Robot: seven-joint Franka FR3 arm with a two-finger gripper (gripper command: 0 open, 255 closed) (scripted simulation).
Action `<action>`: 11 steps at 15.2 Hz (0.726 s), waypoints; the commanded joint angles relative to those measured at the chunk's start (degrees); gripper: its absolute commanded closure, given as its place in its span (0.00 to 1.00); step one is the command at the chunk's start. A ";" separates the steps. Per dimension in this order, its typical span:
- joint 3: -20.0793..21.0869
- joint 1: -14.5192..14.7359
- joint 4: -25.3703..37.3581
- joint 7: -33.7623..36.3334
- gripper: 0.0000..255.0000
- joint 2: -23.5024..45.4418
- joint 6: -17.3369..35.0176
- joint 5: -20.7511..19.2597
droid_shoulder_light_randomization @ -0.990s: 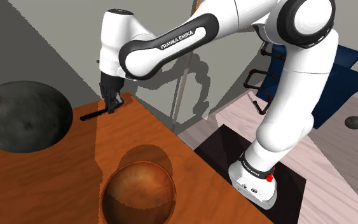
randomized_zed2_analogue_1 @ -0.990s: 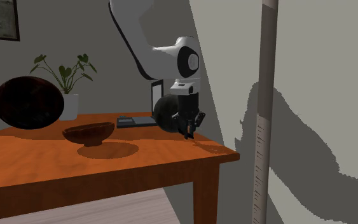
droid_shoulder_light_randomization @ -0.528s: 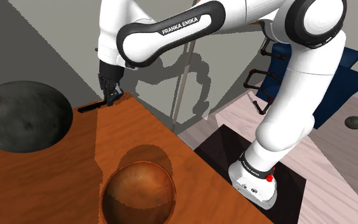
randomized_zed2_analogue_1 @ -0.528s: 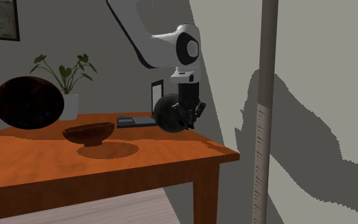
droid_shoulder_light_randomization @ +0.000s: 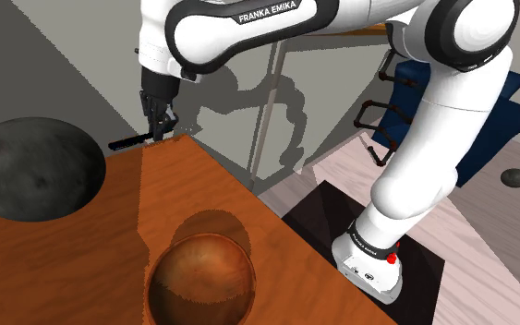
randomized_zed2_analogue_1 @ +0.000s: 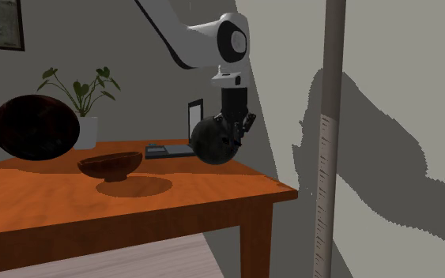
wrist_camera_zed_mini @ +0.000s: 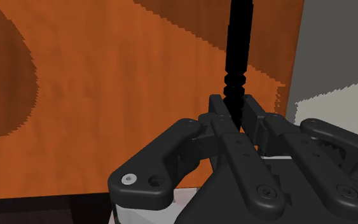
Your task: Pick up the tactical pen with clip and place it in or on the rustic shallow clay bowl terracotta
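Tool (droid_shoulder_light_randomization: 161,132) clamped on one end of black pen (droid_shoulder_light_randomization: 129,142), long axis near-level, pointing shoulder view's left.

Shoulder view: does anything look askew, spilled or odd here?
Nothing spilled or damaged. The black pen is clasped near one end by the fingers, so it juts out sideways near the table at its far edge. The brown bowl sits upright and empty.

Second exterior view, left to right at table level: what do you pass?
Large dark round object → brown bowl → flat dark object → end effector clasping the black pen → grey upright pole.
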 commanded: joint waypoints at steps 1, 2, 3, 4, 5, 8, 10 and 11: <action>0.23 -0.25 1.07 -0.39 1.00 -0.61 -1.49 0.64; 0.32 -0.33 1.61 -0.52 1.00 -0.87 -2.20 0.89; 0.41 -0.41 2.16 -0.65 1.00 -1.11 -2.91 1.13; 0.49 -0.47 2.73 -0.77 1.00 -1.34 -3.62 1.36; 0.56 -0.53 3.31 -0.87 1.00 -1.55 -4.34 1.57; 0.74 -0.66 5.15 -1.13 1.00 -2.09 -6.52 2.10; 1.44 -1.33 3.40 -1.54 1.00 -4.62 -6.41 4.17; 2.06 -1.90 1.31 -2.01 1.00 -7.10 -5.87 6.25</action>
